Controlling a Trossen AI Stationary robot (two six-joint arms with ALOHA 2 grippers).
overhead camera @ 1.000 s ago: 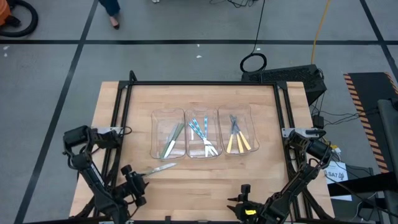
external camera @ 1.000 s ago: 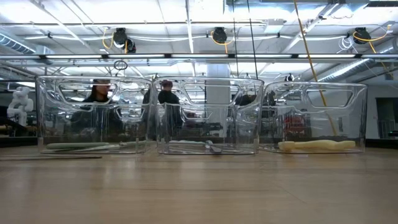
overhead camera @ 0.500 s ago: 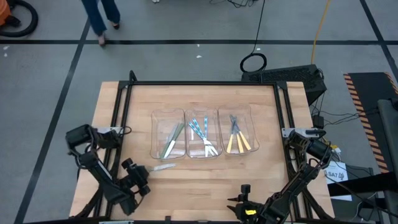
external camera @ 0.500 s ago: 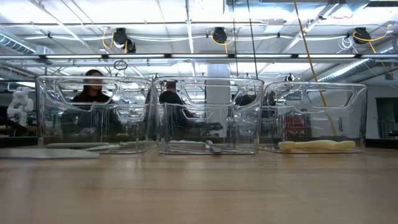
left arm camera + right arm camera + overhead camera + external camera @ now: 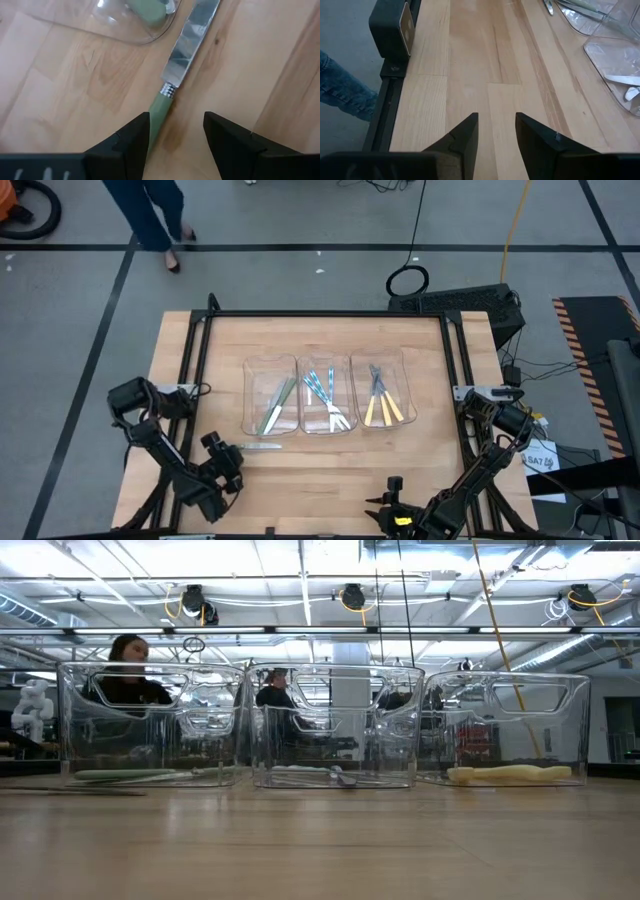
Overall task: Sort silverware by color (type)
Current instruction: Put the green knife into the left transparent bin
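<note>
A green-handled knife (image 5: pixel 258 446) lies flat on the wooden table, just in front of the left clear bin (image 5: pixel 252 372). My left gripper (image 5: pixel 175 125) is open and tipped down over the knife's handle end (image 5: pixel 161 112), with one finger on each side of it. The bins hold sorted silverware: green pieces (image 5: pixel 278 406) on the left, light-blue (image 5: pixel 322 392) in the middle, yellow (image 5: pixel 385 410) on the right. My right gripper (image 5: pixel 496 125) waits open over bare wood near the table's front edge. My left gripper straddles the knife's green handle from above, slanting down, with its fingers along the knife. The handle runs close beside one finger (image 5: pixel 135 137). I cannot tell whether that finger touches it. The whole knife rests on the table.
The three clear bins (image 5: pixel 330 725) stand side by side in the middle of the table. A black frame (image 5: pixel 190 380) runs along the table's left, far and right sides. Bare wood (image 5: pixel 330 470) lies in front of the bins. People move in the room beyond.
My left gripper has moved a little toward the far edge and sunk toward the table, still open. The knife has turned about: its handle end has swung toward the far edge while its blade tip stayed put, so it now lies parallel to the near edge.
</note>
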